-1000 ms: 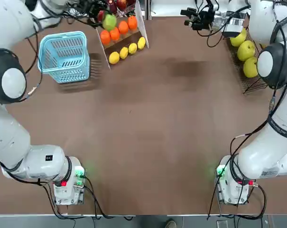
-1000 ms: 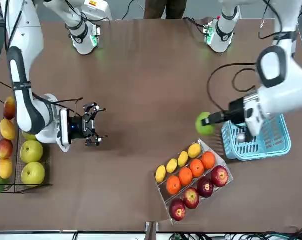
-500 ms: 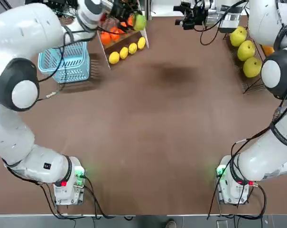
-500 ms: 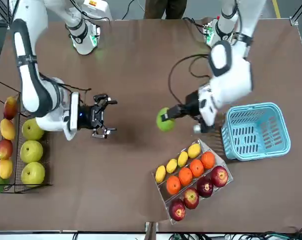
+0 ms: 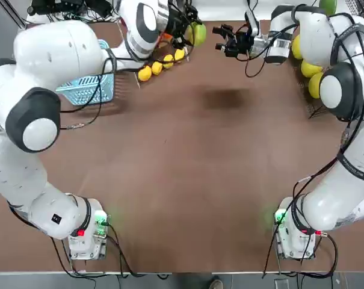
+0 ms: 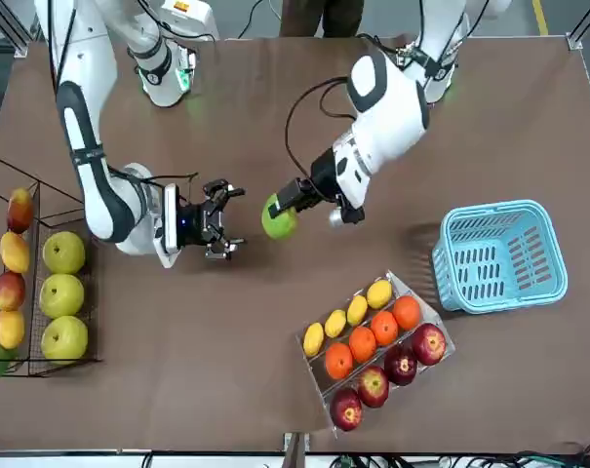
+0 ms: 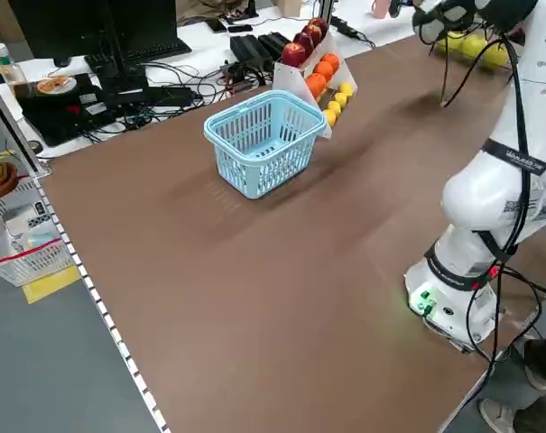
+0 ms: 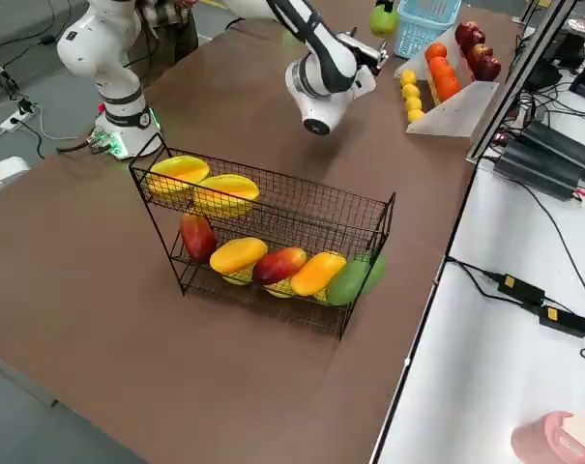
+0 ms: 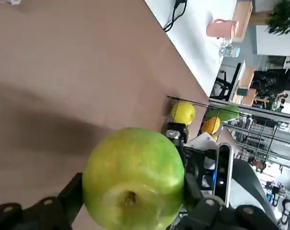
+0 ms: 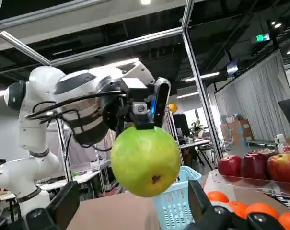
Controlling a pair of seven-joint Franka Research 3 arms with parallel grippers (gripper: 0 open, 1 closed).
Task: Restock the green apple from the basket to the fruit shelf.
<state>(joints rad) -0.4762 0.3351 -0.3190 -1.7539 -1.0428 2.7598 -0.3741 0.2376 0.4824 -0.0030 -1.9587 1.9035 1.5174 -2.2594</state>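
Green apple [image 6: 279, 220], dimple toward right gripper [image 6: 238, 218]

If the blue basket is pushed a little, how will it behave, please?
The blue basket will probably slide without rolling, because it stands on a flat base. It looks light for its size, as the walls are full of slots and nothing shows inside. The molded rim suggests it is fairly stiff.
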